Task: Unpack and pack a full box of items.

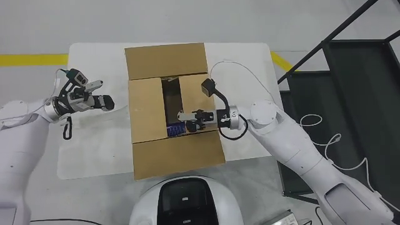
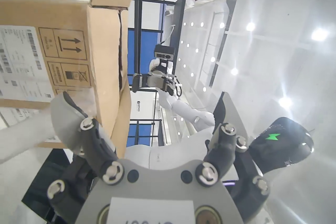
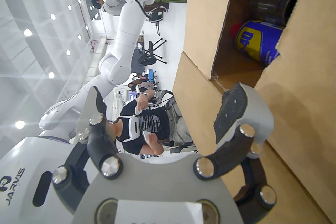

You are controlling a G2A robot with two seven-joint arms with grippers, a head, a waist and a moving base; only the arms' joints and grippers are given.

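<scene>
An open cardboard box (image 1: 167, 109) stands in the middle of the white table (image 1: 94, 144), front and back flaps spread outward, side flaps folded in. Inside it lie a blue and yellow spray can (image 3: 256, 42) with a red cap and a dark cylindrical container (image 3: 273, 5) behind it. The can's blue end (image 1: 176, 129) shows near the front of the opening. My right gripper (image 1: 185, 115) hovers open over the front part of the opening, with one ribbed fingertip (image 3: 232, 109) in front of a flap. My left gripper (image 1: 105, 102) is open and holds nothing, left of the box and facing its labelled side wall (image 2: 65, 51).
A black metal frame (image 1: 350, 62) stands just off the table's right edge. Bare tabletop lies left of the box under the left arm, and a narrower strip lies to the box's right. The right arm's cable (image 1: 244, 69) loops above the right flap.
</scene>
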